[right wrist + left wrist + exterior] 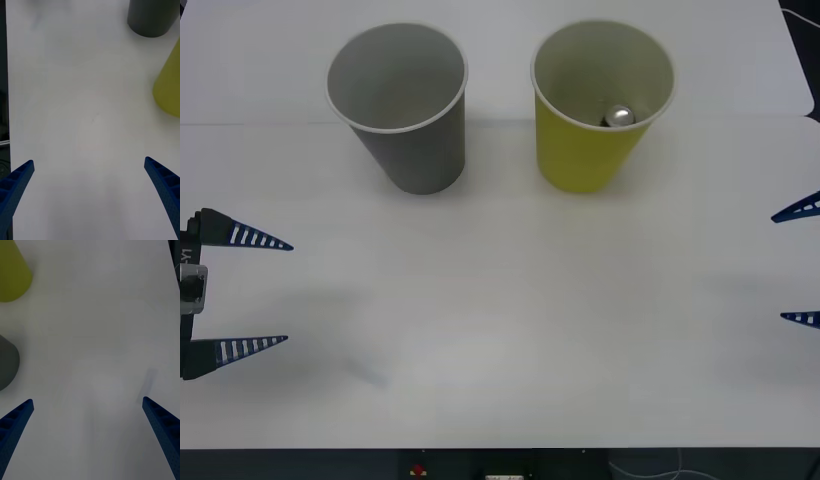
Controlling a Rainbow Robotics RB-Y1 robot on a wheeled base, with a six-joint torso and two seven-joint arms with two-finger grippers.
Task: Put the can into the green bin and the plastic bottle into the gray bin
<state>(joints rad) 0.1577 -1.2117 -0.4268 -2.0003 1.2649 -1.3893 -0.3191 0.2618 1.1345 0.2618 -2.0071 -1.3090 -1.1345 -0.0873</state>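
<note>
Main risk from here: no plastic bottle anywhere on the table, so the second half of the task has nothing to act on. If I reach anyway I'd be closing on air or bumping a cup. Both bins look light and tall, so a sideways sweep from either arm could tip them, and tipping the green bin would spill the can back out.

Can sits at the bottom of the green bin, silver top visible past the rim, so that part looks done. Gray bin stands just beside the green one, apart from it; nothing visible inside.

My left gripper hovers at the left table edge, fingers spread wide, nothing between them, well apart from the gray bin, which is the nearer cup on that side. My right gripper is at the right edge, also wide and empty, well apart from the green bin and the can.
</note>
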